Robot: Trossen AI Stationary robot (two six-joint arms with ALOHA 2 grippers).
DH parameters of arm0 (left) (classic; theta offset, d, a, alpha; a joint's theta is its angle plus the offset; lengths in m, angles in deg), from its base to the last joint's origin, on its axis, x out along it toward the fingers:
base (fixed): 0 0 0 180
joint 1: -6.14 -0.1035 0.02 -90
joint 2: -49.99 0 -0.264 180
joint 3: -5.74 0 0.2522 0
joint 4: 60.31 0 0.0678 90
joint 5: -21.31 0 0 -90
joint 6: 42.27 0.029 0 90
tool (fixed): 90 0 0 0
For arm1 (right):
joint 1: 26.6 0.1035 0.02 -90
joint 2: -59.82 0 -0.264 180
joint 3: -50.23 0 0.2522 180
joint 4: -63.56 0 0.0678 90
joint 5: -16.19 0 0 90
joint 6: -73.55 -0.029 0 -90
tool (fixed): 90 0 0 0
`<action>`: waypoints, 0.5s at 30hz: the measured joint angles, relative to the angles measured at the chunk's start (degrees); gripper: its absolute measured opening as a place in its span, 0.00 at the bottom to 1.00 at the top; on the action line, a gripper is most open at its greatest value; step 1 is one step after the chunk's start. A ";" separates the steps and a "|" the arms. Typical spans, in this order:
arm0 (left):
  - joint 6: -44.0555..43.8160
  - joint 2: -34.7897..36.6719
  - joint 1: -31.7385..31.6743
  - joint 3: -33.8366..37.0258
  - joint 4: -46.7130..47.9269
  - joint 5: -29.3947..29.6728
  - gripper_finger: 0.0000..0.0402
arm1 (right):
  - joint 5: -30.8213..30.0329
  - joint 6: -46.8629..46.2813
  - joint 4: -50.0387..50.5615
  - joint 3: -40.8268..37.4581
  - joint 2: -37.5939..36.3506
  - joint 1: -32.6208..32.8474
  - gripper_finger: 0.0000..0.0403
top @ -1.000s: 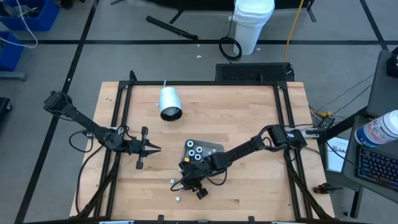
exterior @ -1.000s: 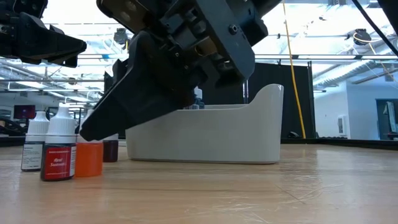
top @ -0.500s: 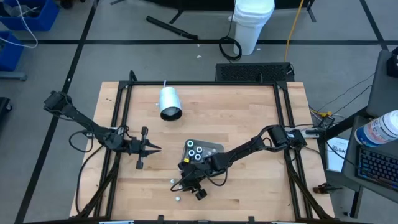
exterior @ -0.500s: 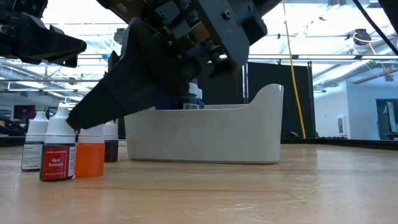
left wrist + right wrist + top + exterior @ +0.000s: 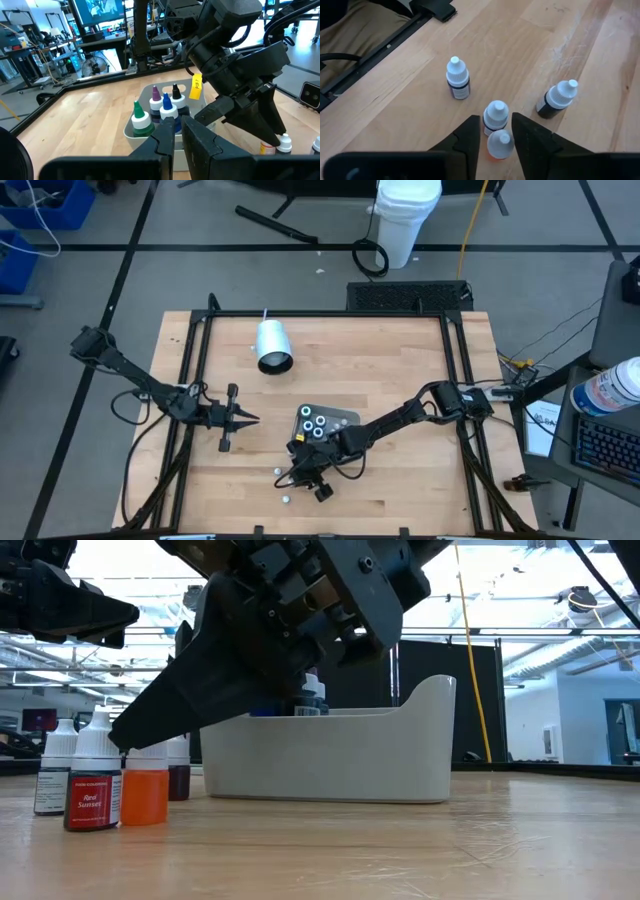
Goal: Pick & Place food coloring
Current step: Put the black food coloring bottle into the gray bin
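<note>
Table (image 5: pixel 400 380): pale wood top inside a black frame; far and right parts lie open, near-left part is crowded.

Right arm: reaches from the right edge toward the near middle. Right gripper (image 5: pixel 496 134) hangs low over loose bottles, fingers (image 5: pixel 470 135) narrowly apart, flanking an orange bottle (image 5: pixel 498 144) with a white-capped one just beyond; whether the pads touch cannot be told.

Left arm: waits by the left edge; left gripper (image 5: pixel 240 418) off the table top, fingers (image 5: pixel 165 137) almost together, nothing between them.

White cup (image 5: pixel 271 345): on its side, far left of centre, well apart from everything.

Tray (image 5: pixel 330 755): near the middle, holding upright bottles with green, blue, purple and black tops (image 5: pixel 162 102).

Food coloring outside the tray: four loose bottles (image 5: pixel 95 790) standing just beside it on the near-left, one red label reading "Red Sunset"; a yellow tag on the right arm (image 5: pixel 196 85), writing too small to make out.
</note>
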 joint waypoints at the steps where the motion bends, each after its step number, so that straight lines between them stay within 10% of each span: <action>1: 0.00 -0.01 0.00 0.00 0.00 0.00 0.10 | -0.01 0.00 0.00 0.00 0.00 0.00 0.25; 15: -0.04 0.00 0.00 0.00 0.00 -0.02 0.10 | -0.11 -1.07 0.02 0.02 -0.02 0.00 0.13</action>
